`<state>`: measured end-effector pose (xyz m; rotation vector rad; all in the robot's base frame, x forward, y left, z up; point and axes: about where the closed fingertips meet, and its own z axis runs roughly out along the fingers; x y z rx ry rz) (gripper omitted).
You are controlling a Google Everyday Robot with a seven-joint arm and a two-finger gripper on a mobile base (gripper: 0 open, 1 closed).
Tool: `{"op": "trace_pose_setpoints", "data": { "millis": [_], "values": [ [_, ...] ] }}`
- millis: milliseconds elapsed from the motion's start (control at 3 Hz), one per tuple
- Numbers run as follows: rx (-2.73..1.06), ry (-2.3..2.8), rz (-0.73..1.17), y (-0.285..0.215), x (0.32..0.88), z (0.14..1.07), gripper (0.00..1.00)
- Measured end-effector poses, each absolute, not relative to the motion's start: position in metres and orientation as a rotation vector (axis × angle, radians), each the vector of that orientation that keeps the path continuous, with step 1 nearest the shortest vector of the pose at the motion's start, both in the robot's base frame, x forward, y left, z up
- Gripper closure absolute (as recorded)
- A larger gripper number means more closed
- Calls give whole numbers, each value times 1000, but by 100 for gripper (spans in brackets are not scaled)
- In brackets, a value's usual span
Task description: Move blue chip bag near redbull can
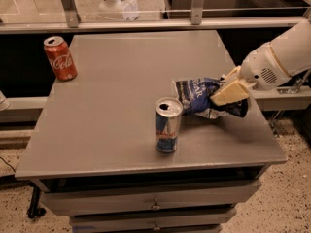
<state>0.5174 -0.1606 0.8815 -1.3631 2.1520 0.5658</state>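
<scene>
The blue chip bag (199, 97) is a crinkly navy foil bag with white lettering, low over the grey table (116, 110) right of centre. The redbull can (167, 125) stands upright near the table's front edge, just left of and in front of the bag, with a small gap between them. My gripper (224, 94), with cream-coloured fingers, reaches in from the right on a white arm and is opening around the bag's right part. The bag's right end is partly hidden behind the fingers.
A red Coca-Cola can (60, 58) stands upright at the table's far left edge. Drawers (155, 205) sit under the tabletop. A metal rail (146, 24) runs behind the table. The table's right edge is close to my arm.
</scene>
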Motion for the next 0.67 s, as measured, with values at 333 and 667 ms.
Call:
{"op": "trace_pose_setpoints", "data": {
  "millis": [333,667],
  "values": [
    [-1358,2173,585,-160,509,875,59],
    [-1353,2186,597,-160,503,871,36]
  ]
}}
